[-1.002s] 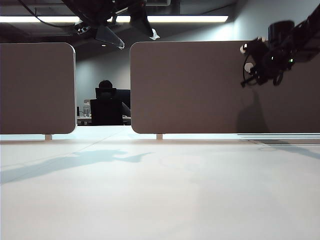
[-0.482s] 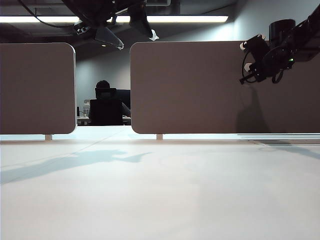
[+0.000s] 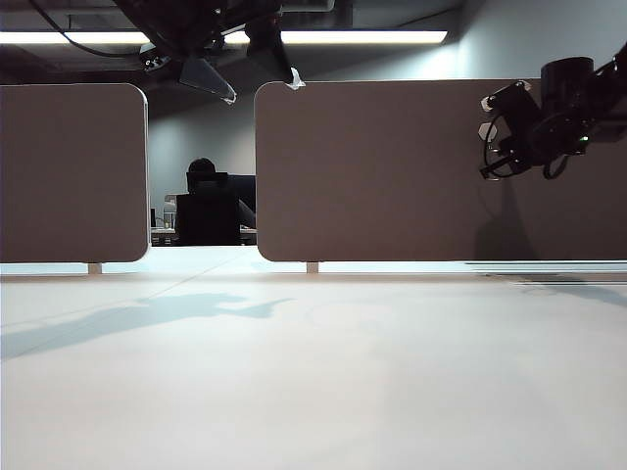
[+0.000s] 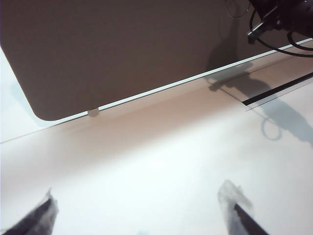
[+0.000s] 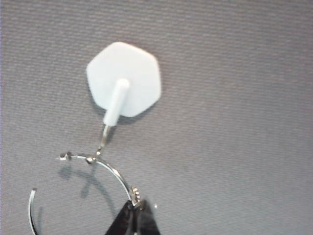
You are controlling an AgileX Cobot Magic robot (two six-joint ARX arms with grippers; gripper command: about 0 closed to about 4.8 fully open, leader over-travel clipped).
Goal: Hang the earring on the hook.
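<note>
Now at the hook: earring presented, not yet hung.

Left gripper (image 4: 142, 215) hovers over the table (image 3: 313, 392) with fingers spread, far left of the hook (image 5: 123, 88). Right gripper (image 5: 136, 220), shifted slightly right along the panel (image 3: 392, 166) since a second ago, pinches the earring (image 5: 105, 169). Its hoop lies flat to the panel, top wire touching the hook tip, open end pointing away.
</note>
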